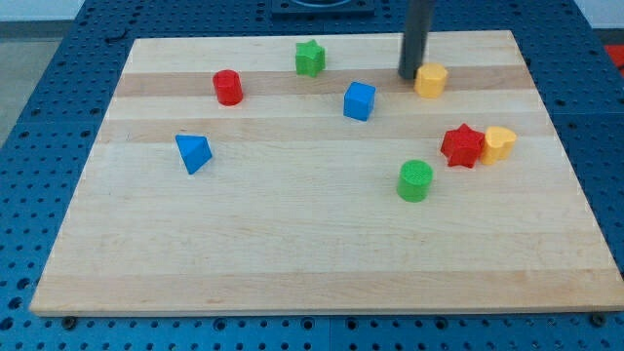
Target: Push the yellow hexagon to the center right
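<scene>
The yellow hexagon (431, 80) lies near the view's top right on the wooden board (292, 253). My tip (409, 76) stands right against the hexagon's left side, touching it or nearly so. The rod rises straight up out of the view's top.
A red star (462, 145) and a second yellow block (498, 143) sit together at the centre right. A green cylinder (415, 180) lies below them to the left. A blue cube (359, 100), green star (310, 58), red cylinder (228, 87) and blue triangle (193, 153) lie further left.
</scene>
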Controlling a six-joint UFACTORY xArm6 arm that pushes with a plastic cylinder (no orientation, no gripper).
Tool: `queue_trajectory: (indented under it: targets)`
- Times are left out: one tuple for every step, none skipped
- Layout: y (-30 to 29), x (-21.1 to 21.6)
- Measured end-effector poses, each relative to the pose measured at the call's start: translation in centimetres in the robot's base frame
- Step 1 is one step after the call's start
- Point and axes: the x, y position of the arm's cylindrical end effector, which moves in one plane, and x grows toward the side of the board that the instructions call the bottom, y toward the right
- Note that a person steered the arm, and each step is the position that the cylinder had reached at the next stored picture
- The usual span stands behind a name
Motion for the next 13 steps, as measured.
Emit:
queue_trajectory:
  targets:
    - [4.5,1.1]
    - [8.4,2.7]
    - [9.7,2.8]
    - [9.5,-0.5]
    - [7.1,-2.5]
    - [3.9,-1.4]
    - [1.2,0.8]
    - [1.6,2.7]
    - [4.3,4.4]
    - [5.7,6.4]
    - [6.4,7.0]
    - [6.2,4.4]
    - [7.2,2.9]
